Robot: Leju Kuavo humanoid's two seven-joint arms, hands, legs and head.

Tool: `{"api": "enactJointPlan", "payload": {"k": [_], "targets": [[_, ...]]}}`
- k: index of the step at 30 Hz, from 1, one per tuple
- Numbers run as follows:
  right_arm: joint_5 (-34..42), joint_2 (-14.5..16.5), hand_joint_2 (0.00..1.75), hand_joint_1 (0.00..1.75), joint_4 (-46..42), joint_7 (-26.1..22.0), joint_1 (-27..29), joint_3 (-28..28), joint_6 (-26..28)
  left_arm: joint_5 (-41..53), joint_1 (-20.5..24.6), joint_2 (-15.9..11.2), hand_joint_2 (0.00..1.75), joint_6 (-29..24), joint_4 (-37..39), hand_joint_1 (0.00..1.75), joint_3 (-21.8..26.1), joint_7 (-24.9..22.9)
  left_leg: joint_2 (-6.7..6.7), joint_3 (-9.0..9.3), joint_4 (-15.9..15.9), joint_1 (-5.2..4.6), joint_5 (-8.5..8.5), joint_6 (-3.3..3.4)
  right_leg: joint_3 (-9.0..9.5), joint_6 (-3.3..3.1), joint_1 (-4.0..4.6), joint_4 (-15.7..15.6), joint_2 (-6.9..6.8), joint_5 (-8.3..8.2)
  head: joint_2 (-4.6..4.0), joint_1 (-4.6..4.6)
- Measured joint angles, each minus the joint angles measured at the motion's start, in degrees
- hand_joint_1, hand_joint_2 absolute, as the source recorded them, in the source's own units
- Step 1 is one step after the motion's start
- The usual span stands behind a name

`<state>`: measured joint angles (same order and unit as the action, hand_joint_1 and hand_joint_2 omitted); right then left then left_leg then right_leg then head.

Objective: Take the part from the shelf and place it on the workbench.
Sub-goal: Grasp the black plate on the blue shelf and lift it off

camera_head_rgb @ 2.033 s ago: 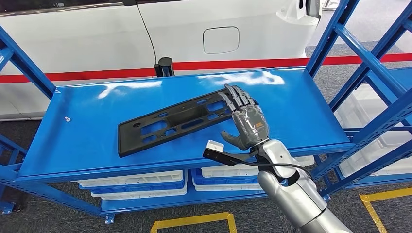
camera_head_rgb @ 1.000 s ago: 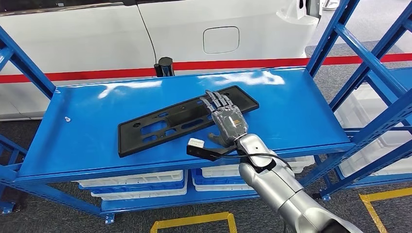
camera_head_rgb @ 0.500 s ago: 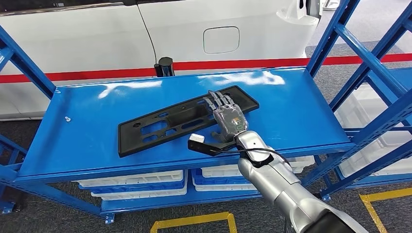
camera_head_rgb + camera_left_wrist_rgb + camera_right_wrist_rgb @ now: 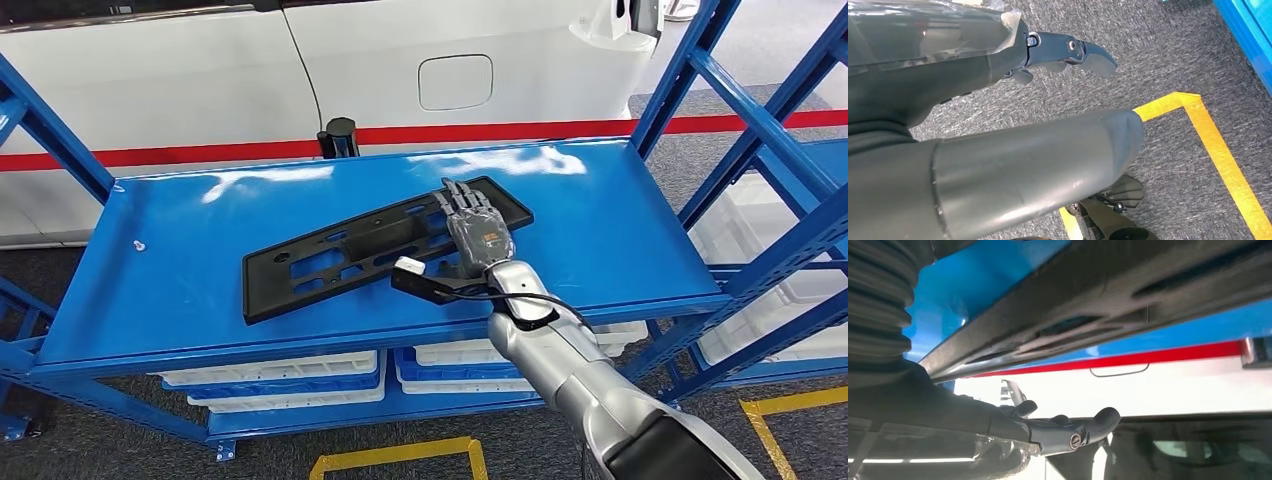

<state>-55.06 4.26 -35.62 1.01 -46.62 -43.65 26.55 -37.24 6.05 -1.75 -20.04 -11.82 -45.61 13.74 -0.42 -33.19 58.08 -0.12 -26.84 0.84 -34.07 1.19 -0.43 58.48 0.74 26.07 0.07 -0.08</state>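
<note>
Black and matte, the part (image 4: 385,247) is a long flat plate with rectangular cut-outs. It lies on the glossy blue shelf (image 4: 180,270), its long axis running from the near left to the far right. The right hand (image 4: 478,235) lies over its far right end, fingers (image 4: 462,203) stretched close together just above the plate; they do not touch it. The right wrist view shows the plate's rough edge close up (image 4: 1108,300). In the left wrist view, the left hand (image 4: 1013,140) hangs over grey carpet (image 4: 1168,55), its fingers empty.

head looks down, wrist views close
</note>
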Motion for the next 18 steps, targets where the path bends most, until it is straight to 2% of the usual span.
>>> {"api": "enactJointPlan", "payload": {"k": [2, 3, 6, 7, 15, 18], "targets": [[0.21, 0.14, 1.75, 0.00, 0.49, 0.02, -0.14, 0.46, 0.86, 0.05, 0.00, 0.00, 0.00, -0.02, 0.00, 0.00, -0.01, -0.15, 0.00, 0.00, 0.00, 0.00, 0.00, 0.00, 0.00, 0.00, 0.00, 0.00, 0.00, 0.00, 0.00, 0.00], [0.27, 0.20, 1.75, 0.08, 0.68, 0.02, -0.21, 0.66, 1.04, 0.05, 0.00, 0.00, 0.00, -0.03, 0.00, 0.00, -0.01, -0.19, 0.00, 0.00, 0.00, 0.00, 0.00, 0.00, 0.00, 0.00, 0.00, 0.00, 0.00, 0.00, 0.00, 0.00], [0.49, 0.29, 1.75, 1.09, 1.14, -0.04, -0.31, 1.18, 1.43, 0.08, 0.01, 0.00, 0.00, -0.03, 0.00, 0.00, -0.01, -0.19, 0.00, 0.00, 0.00, 0.00, 0.00, 0.00, 0.00, 0.00, 0.00, 0.00, 0.00, 0.00, 0.00, -0.01], [0.61, 0.32, 1.75, 1.34, 1.25, -0.12, -0.32, 1.37, 1.72, 0.10, 0.01, 0.00, 0.00, -0.02, 0.00, 0.00, -0.01, -0.19, 0.00, 0.00, 0.00, 0.00, 0.00, 0.00, 0.00, 0.00, 0.00, 0.00, 0.00, 0.00, 0.00, -0.01], [1.25, 0.37, 1.75, 1.34, 1.44, -0.68, -0.35, 2.68, 2.91, 0.34, 0.05, 0.04, 0.00, -0.01, -0.02, 0.00, -0.01, -0.17, 0.00, 0.00, 0.00, 0.00, 0.00, 0.00, -0.01, 0.00, 0.00, 0.00, 0.00, 0.00, 0.00, -0.01], [1.24, 0.37, 1.75, 1.44, 1.44, -0.69, -0.36, 2.81, 2.94, 0.38, 0.05, 0.06, 0.00, -0.01, -0.02, 0.00, -0.01, -0.18, 0.00, 0.00, 0.00, 0.00, 0.00, 0.00, -0.01, 0.00, 0.00, 0.00, 0.01, 0.00, 0.00, -0.01]]}}
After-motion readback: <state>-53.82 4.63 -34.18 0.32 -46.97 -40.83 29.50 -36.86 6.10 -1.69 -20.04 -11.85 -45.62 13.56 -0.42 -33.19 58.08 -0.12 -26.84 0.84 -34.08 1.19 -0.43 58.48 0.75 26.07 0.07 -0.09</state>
